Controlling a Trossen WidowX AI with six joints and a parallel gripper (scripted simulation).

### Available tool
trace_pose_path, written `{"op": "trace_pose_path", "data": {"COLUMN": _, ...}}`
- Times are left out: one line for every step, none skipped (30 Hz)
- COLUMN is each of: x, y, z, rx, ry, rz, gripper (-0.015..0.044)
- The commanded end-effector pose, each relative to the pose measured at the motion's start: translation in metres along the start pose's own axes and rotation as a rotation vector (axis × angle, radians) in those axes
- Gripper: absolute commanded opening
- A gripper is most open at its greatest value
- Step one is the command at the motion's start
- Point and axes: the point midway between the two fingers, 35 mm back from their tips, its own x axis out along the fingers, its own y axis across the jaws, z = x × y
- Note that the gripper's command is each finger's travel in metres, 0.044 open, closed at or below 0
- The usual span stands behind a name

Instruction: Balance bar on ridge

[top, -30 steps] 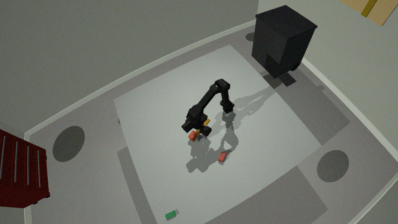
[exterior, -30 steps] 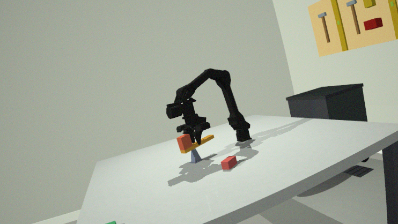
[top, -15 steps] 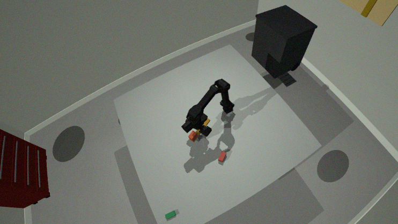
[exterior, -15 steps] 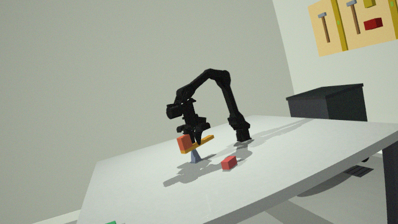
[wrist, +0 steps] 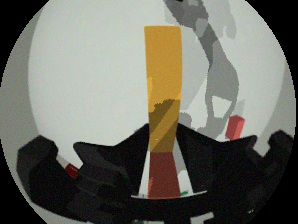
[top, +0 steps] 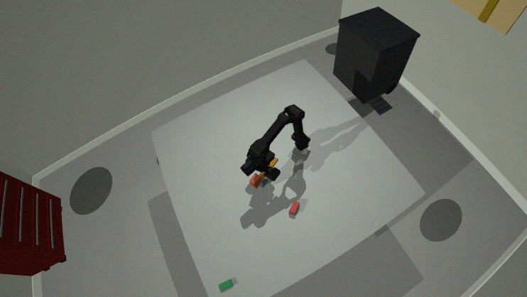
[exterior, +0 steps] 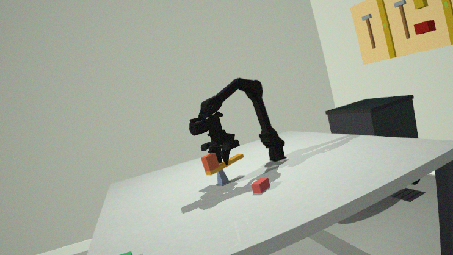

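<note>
The yellow-orange bar point(top: 273, 161) point(exterior: 235, 158) point(wrist: 163, 65) carries an orange-red block point(top: 255, 180) point(exterior: 210, 162) point(wrist: 164, 175) on one end. My gripper point(exterior: 223, 162) point(wrist: 161, 125) is shut on the bar between the block and the bare end. The bar is clear of the table. The blue-grey ridge point(top: 264, 183) point(exterior: 221, 179) stands on the table under the bar, nearer the block end. Its top meets or nearly meets the bar's underside in the exterior view; whether they touch cannot be told. The ridge is hidden in the wrist view.
A red block point(top: 294, 207) point(exterior: 260, 185) point(wrist: 235, 127) lies on the table point(top: 332, 221) point(exterior: 152, 215), to the right of the ridge in the top and exterior views. A green block point(top: 225, 284) point(exterior: 126, 253) lies far off near the table's edge. The arm's base point(top: 300, 141) point(exterior: 276, 152) stands behind the bar's bare end.
</note>
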Motion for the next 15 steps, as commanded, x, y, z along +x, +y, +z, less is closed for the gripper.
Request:
{"op": "trace_pose_path", "data": {"x": 0.0003, "y": 0.0001, "z": -0.0003, "rx": -0.001, "ry": 0.002, "rz": 0.001, "gripper": 0.0}}
{"op": "trace_pose_path", "data": {"x": 0.0004, "y": 0.0001, "z": -0.0002, "rx": -0.001, "ry": 0.002, "rz": 0.001, "gripper": 0.0}}
{"op": "trace_pose_path", "data": {"x": 0.0004, "y": 0.0001, "z": -0.0002, "rx": -0.001, "ry": 0.002, "rz": 0.001, "gripper": 0.0}}
{"op": "trace_pose_path", "data": {"x": 0.0006, "y": 0.0001, "z": -0.0002, "rx": -0.001, "ry": 0.002, "rz": 0.001, "gripper": 0.0}}
{"op": "trace_pose_path", "data": {"x": 0.0006, "y": 0.0001, "z": -0.0002, "rx": -0.001, "ry": 0.002, "rz": 0.001, "gripper": 0.0}}
{"op": "trace_pose_path", "data": {"x": 0.0007, "y": 0.0001, "z": -0.0001, "rx": -0.001, "ry": 0.002, "rz": 0.001, "gripper": 0.0}}
{"op": "trace_pose_path", "data": {"x": 0.0008, "y": 0.0001, "z": -0.0001, "rx": -0.001, "ry": 0.002, "rz": 0.001, "gripper": 0.0}}
{"op": "trace_pose_path", "data": {"x": 0.0009, "y": 0.0001, "z": -0.0001, "rx": -0.001, "ry": 0.002, "rz": 0.001, "gripper": 0.0}}
{"op": "trace_pose_path", "data": {"x": 0.0009, "y": 0.0001, "z": -0.0001, "rx": -0.001, "ry": 0.002, "rz": 0.001, "gripper": 0.0}}
{"op": "trace_pose_path", "data": {"x": 0.001, "y": 0.0001, "z": -0.0001, "rx": -0.001, "ry": 0.002, "rz": 0.001, "gripper": 0.0}}
{"op": "trace_pose_path", "data": {"x": 0.0011, "y": 0.0001, "z": 0.0, "rx": -0.001, "ry": 0.002, "rz": 0.001, "gripper": 0.0}}
{"op": "trace_pose_path", "data": {"x": 0.0013, "y": 0.0001, "z": 0.0, "rx": -0.001, "ry": 0.002, "rz": 0.001, "gripper": 0.0}}
{"op": "trace_pose_path", "data": {"x": 0.0013, "y": 0.0001, "z": 0.0, "rx": -0.001, "ry": 0.002, "rz": 0.001, "gripper": 0.0}}
{"op": "trace_pose_path", "data": {"x": 0.0014, "y": 0.0001, "z": 0.0, "rx": -0.001, "ry": 0.002, "rz": 0.001, "gripper": 0.0}}
{"op": "trace_pose_path", "data": {"x": 0.0014, "y": 0.0, "z": 0.0, "rx": -0.001, "ry": 0.002, "rz": 0.001, "gripper": 0.0}}
